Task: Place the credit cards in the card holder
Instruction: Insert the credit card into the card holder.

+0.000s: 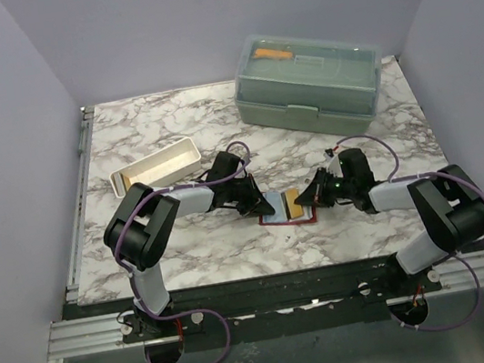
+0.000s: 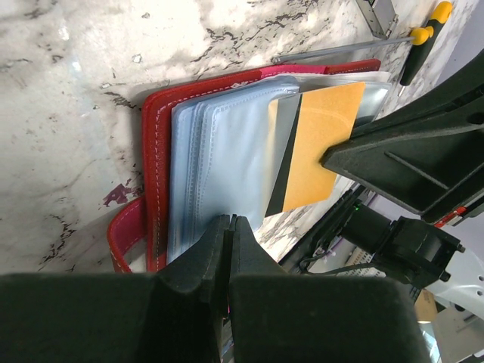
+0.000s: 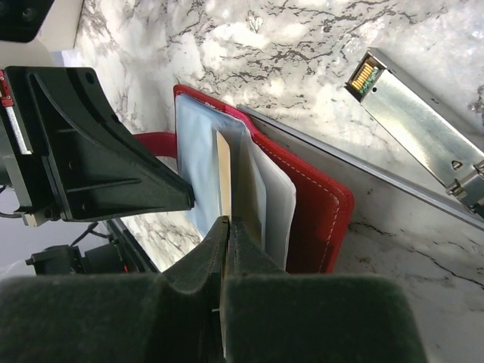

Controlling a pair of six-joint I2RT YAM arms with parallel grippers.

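Now, nearest you, your right gripper point(image 3: 228, 224) is clamped on the edge of the orange card point(image 2: 321, 144). The card's leading edge is at the clear sleeves point(image 2: 219, 151) of the open card holder point(image 2: 155, 144), which lies flat on the table between both arms. Your left gripper point(image 2: 230, 225) is closed, tips at the sleeves' near edge; whether it pinches a leaf I cannot tell. Keep that side pinned, square the card to the pocket mouth, and slide it slowly. Further back, the white tray point(image 1: 157, 165) and green box point(image 1: 309, 79) sit well apart.
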